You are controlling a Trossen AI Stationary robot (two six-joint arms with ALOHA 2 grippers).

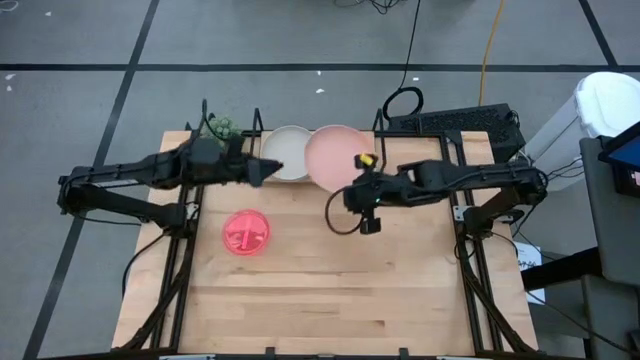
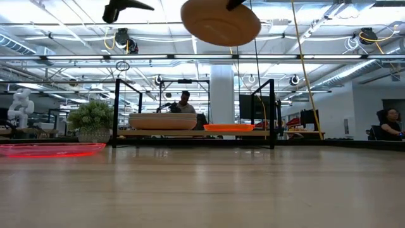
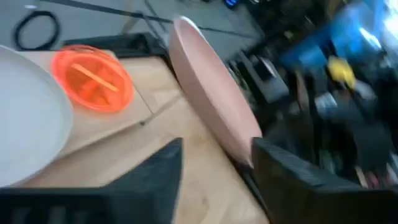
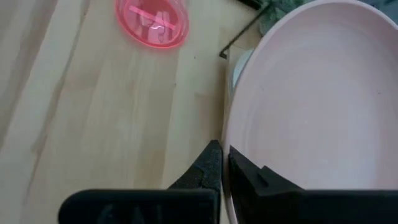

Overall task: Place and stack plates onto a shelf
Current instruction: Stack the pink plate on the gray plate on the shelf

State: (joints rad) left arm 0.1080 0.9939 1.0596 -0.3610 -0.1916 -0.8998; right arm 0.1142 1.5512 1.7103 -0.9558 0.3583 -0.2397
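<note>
High view, right arm: it reached in from the right side, and the right gripper (image 1: 352,192) clamped the near rim of the pale pink plate (image 1: 335,155), which hung over the right part of the shelf (image 1: 260,125) at the table's far edge.
High view, left arm: it stretched in from the left, with the left gripper (image 1: 268,170) at the near edge of the cream plate (image 1: 288,150) on the shelf, fingers apart.
High view, table: the neon pink plate (image 1: 245,232) lay alone on the wooden table (image 1: 330,290), nearer than the shelf.
Low view: the pale pink plate (image 2: 220,23) was held high above the shelf (image 2: 193,132), its underside showing; the cream stack (image 2: 162,120) and an orange plate (image 2: 228,127) sat on the board; the neon pink plate (image 2: 50,149) lay flat at the left.
Left wrist view: the left gripper (image 3: 214,168) stood open, holding nothing, with the cream plate (image 3: 28,118) to one side and the tilted pale pink plate (image 3: 211,93) ahead; the orange plate (image 3: 92,78) rested beyond.
Right wrist view: the right gripper (image 4: 224,163) was pinched tight on the rim of the pale pink plate (image 4: 317,99); the neon pink plate (image 4: 152,22) lay well apart on the table.
</note>
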